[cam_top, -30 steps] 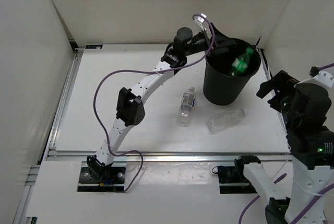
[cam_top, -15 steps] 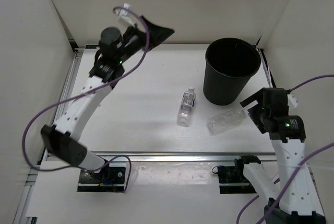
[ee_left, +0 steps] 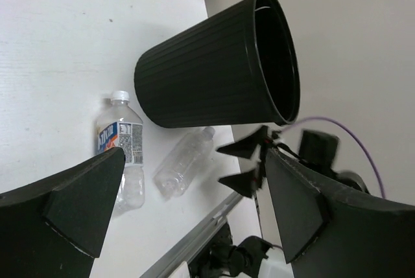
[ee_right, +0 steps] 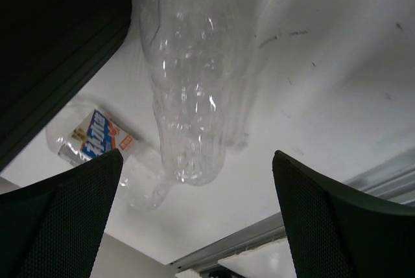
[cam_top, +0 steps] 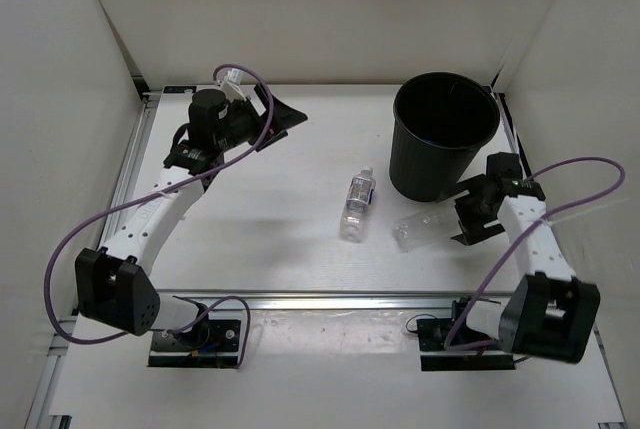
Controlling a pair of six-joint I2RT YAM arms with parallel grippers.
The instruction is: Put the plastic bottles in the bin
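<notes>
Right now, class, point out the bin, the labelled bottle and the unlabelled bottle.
bin [cam_top: 428,171], top external view, outer wall.
labelled bottle [cam_top: 357,205], top external view, mid-body.
unlabelled bottle [cam_top: 425,231], top external view, mid-body.

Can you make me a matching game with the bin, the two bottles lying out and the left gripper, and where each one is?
1 bin
2 bottle with blue label
3 plain clear bottle
4 left gripper

A lying by the open right gripper
B standing upright, far right
C open, far left
D lying in the middle

Pairs: 1-B, 2-D, 3-A, 4-C
</notes>
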